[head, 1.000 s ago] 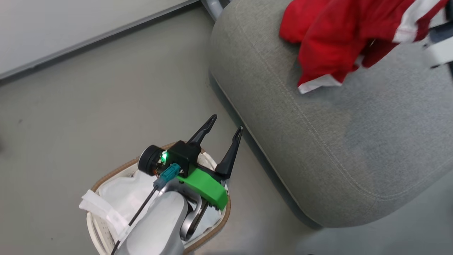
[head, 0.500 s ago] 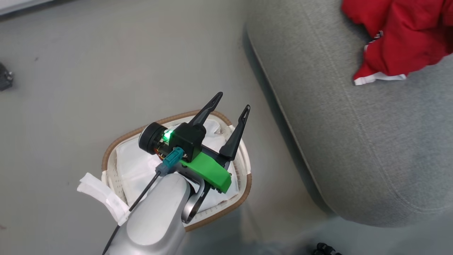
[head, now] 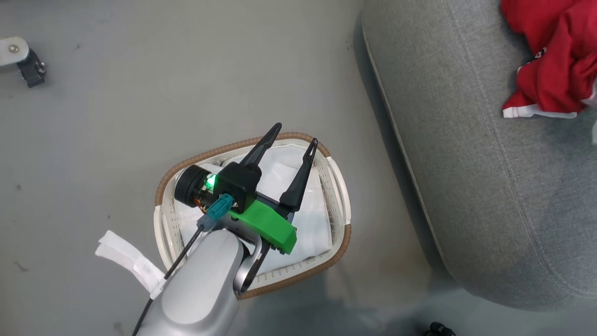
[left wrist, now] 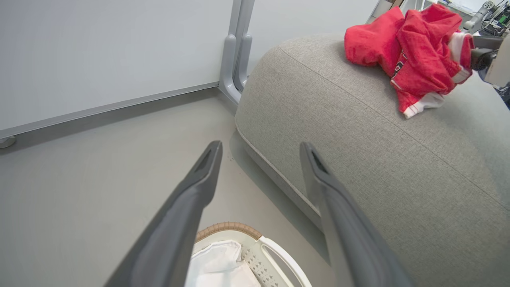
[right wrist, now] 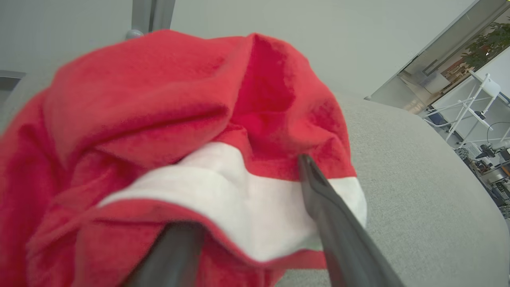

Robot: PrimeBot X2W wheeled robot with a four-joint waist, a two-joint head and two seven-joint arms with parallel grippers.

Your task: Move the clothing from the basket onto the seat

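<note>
Dark fingers of left gripper (head: pixel 296 133) spread wide, empty; hovers over basket (head: pixel 340 205), off seat (head: pixel 489 186) edge. Basket on floor just beside seat, white liner (head: pixel 312 224) inside. Right gripper (right wrist: pixel 255 167) jaws apart over seat top, red-and-white fabric draped over one finger, touching other. Clothing (head: pixel 550 79) heaped on seat, well in from basket-side edge, white trim at hem.

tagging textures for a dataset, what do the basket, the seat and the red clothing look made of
Basket: looks like white plastic, punched with holes, under a brown woven rim.
Seat: light grey woven upholstery with a stitched seam.
Clothing: soft red fabric, crumpled, with white trim; fibre can't be told.
</note>
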